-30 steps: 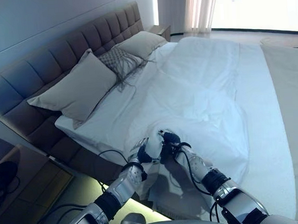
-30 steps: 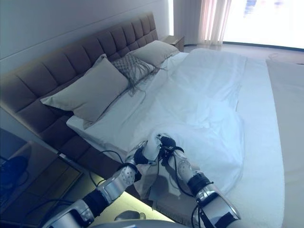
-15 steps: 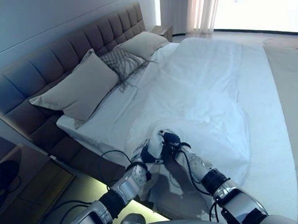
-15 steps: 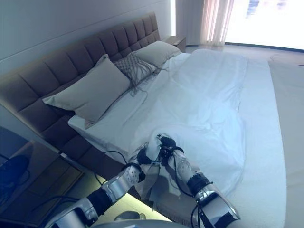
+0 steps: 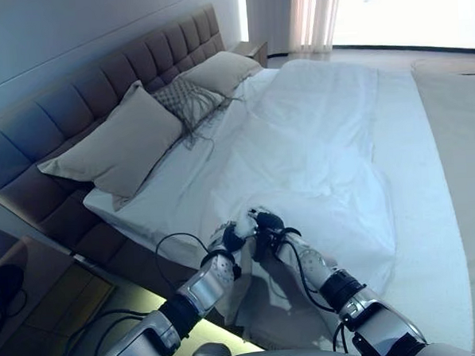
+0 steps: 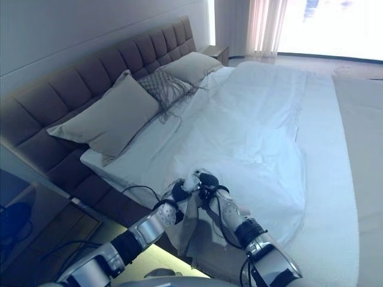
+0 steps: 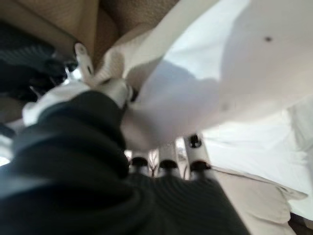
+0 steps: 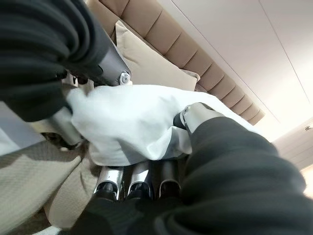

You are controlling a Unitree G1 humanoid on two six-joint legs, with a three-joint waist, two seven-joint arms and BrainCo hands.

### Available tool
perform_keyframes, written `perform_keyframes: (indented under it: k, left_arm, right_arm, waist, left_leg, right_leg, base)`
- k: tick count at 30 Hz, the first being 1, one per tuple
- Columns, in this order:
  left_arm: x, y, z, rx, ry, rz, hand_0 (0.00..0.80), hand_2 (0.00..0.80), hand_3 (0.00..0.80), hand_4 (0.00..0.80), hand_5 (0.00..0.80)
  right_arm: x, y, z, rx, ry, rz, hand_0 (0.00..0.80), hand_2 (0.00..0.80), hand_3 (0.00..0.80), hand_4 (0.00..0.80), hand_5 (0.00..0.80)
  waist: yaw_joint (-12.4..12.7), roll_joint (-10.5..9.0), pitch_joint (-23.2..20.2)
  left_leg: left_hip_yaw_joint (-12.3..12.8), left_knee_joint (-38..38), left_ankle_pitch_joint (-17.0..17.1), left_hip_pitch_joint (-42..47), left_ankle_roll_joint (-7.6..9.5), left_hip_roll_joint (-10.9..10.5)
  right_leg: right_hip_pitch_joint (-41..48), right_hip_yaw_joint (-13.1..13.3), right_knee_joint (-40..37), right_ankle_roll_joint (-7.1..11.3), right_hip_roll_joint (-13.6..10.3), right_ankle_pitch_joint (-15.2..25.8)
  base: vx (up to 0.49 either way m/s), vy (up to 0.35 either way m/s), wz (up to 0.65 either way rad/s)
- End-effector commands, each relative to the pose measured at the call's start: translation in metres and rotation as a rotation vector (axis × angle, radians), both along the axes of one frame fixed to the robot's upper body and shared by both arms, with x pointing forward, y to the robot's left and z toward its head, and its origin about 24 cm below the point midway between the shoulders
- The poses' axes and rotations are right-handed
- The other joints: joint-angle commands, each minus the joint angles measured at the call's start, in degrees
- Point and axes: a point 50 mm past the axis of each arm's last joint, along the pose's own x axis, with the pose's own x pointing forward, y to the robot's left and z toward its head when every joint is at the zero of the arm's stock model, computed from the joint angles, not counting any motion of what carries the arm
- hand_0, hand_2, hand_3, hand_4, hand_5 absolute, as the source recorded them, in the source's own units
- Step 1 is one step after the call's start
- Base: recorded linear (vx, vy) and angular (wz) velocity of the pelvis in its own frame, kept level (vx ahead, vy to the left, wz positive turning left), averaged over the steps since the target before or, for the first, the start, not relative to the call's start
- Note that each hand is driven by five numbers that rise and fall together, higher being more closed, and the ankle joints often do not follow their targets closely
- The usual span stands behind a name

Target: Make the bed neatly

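At the near edge of the bed [image 5: 420, 240], we grip a bunched corner of the white duvet [image 5: 316, 158] with both our left hand [image 5: 229, 241] and right hand [image 5: 269, 226], fingers curled round the cloth, side by side.

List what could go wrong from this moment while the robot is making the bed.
1. The left hand and right hand pinch one small bunch of the white duvet, close together. Pulling from so narrow a grip would likely drag it up crooked and leave it creased.
2. The cloth may slip from either pinch under the duvet's weight.
3. The duvet's edge hangs off the near side of the bed; a pull toward the beige pillow could leave that side uneven.
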Motion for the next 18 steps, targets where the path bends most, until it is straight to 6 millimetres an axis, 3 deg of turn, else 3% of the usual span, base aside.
perform_keyframes:
  k: [1,8,9,10,18]
  left_arm:
    - [0.02,-0.023,0.031,-0.072,-0.112,-0.047,0.8,0.8,0.8,0.8,0.8]
    - [0.023,-0.021,0.035,-0.067,-0.153,-0.044,0.8,0.8,0.8,0.8,0.8]
    - [0.024,-0.019,0.035,-0.059,-0.157,-0.038,0.8,0.8,0.8,0.8,0.8]
    - [0.025,-0.017,0.036,-0.051,-0.164,-0.031,0.8,0.8,0.8,0.8,0.8]
    - [0.03,0.011,0.033,0.004,-0.203,0.067,0.8,0.8,0.8,0.8,0.8]
  right_arm:
    - [0.021,0.061,0.076,0.223,-0.255,0.12,0.8,0.8,0.8,0.8,0.8]
    - [0.015,0.064,0.068,0.212,-0.219,0.133,0.8,0.8,0.8,0.8,0.8]
    - [0.014,0.064,0.066,0.211,-0.21,0.137,0.436,0.436,0.436,0.436,0.436]
    - [0.013,0.064,0.065,0.212,-0.2,0.139,0.0,0.0,0.0,0.0,0.0]
    - [0.001,0.065,0.057,0.276,-0.154,0.17,0.0,0.0,0.0,0.0,0.0]
  waist:
    - [-1.04,-2.38,0.16]
    - [-0.85,-2.43,-0.08]
    - [-0.83,-2.48,-0.12]
    - [-0.85,-2.5,-0.16]
    - [-0.96,-2.71,-0.49]
  left_leg:
    - [-0.49,-0.18,-0.1,1.92,-0.38,1.62]
    - [-0.41,0.06,-0.11,1.81,-0.33,1.55]
    - [-0.43,0.07,-0.11,1.83,-0.35,1.57]
    - [-0.45,0.03,-0.12,1.86,-0.36,1.6]
    - [-0.49,-0.23,0.23,1.83,-0.36,1.93]
  right_leg:
    - [7.71,-2.54,-26.59,8.62,-3.57,28.38]
    - [8.02,-2.69,-26.67,8.51,-3.64,28.43]
    - [8.07,-2.63,-26.73,8.47,-3.6,28.45]
    - [8.05,-2.56,-26.73,8.43,-3.57,28.44]
    - [7.9,-1.52,-26.64,7.79,-2.65,27.95]
  base:
    - [0.014,0.027,-0.04]
    - [0.0,0.0,0.0]
    - [0.0,0.0,0.0]
    - [0.0,0.0,0.0]
    - [-0.006,-0.008,0.0]
